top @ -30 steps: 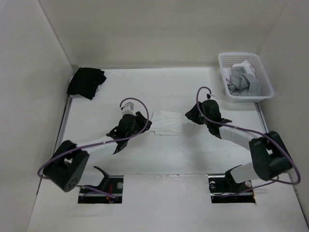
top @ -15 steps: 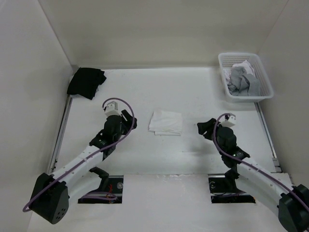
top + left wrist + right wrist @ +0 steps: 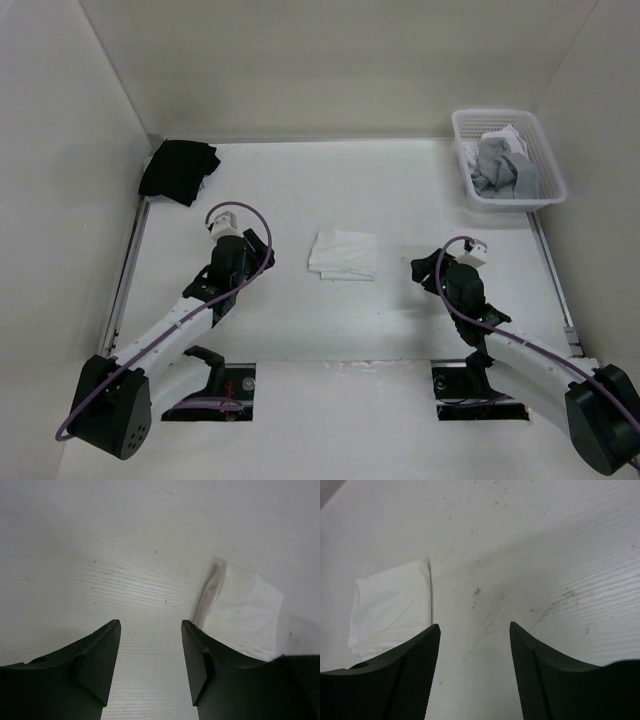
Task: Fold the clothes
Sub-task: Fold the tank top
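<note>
A: What sits on the table (image 3: 400, 190)?

B: The white basket (image 3: 548, 180), far right corner, holds grey garments (image 3: 500, 165). The white top (image 3: 344, 253) lies mid-table, folded square, between the left gripper (image 3: 150, 625) and right gripper (image 3: 474, 627).

A: Handling?

B: Probably light and limp, so pinch a folded edge through every layer. The 2 grippers gape, empty.

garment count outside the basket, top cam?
2: the folded white top mid-table between the arms, and a black garment in the far left corner. Anything under the black one would be hidden.
</note>
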Action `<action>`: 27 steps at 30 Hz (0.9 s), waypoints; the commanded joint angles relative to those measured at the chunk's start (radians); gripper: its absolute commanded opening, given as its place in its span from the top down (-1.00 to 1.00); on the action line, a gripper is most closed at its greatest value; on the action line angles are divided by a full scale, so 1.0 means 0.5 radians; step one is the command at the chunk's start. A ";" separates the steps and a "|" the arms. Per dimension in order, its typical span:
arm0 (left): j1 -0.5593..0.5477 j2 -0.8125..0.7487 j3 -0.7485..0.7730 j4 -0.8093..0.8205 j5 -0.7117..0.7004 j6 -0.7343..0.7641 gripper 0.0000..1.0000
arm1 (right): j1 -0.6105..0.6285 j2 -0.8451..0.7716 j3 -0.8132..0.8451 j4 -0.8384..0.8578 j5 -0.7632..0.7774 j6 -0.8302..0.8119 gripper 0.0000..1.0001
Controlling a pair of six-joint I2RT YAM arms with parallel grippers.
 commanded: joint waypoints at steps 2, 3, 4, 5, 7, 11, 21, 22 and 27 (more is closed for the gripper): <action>-0.017 0.084 0.055 0.100 0.027 0.043 -0.03 | -0.013 -0.008 0.063 0.150 -0.016 0.010 -0.25; -0.020 0.099 0.055 0.106 0.027 0.043 -0.08 | -0.013 -0.005 0.063 0.150 -0.016 0.010 -0.25; -0.029 0.115 0.058 0.119 0.033 0.037 -0.11 | -0.013 -0.002 0.066 0.150 -0.016 0.010 -0.25; -0.041 0.133 0.061 0.137 0.039 0.037 -0.14 | -0.013 0.004 0.070 0.150 -0.016 0.010 -0.26; -0.063 0.188 0.082 0.165 0.057 0.037 -0.17 | -0.013 0.016 0.073 0.150 -0.016 0.010 -0.26; -0.115 0.338 0.131 0.275 0.112 0.040 -0.18 | -0.010 0.022 0.079 0.150 -0.016 0.007 -0.26; -0.253 0.784 0.285 0.569 0.202 0.059 -0.23 | -0.001 0.032 0.082 0.150 -0.031 -0.005 0.05; -0.244 0.787 0.285 0.582 0.208 0.053 -0.24 | -0.001 0.038 0.085 0.150 -0.037 -0.005 0.06; -0.210 0.674 0.221 0.576 0.192 0.028 -0.26 | -0.007 0.035 0.085 0.150 -0.044 0.001 -0.03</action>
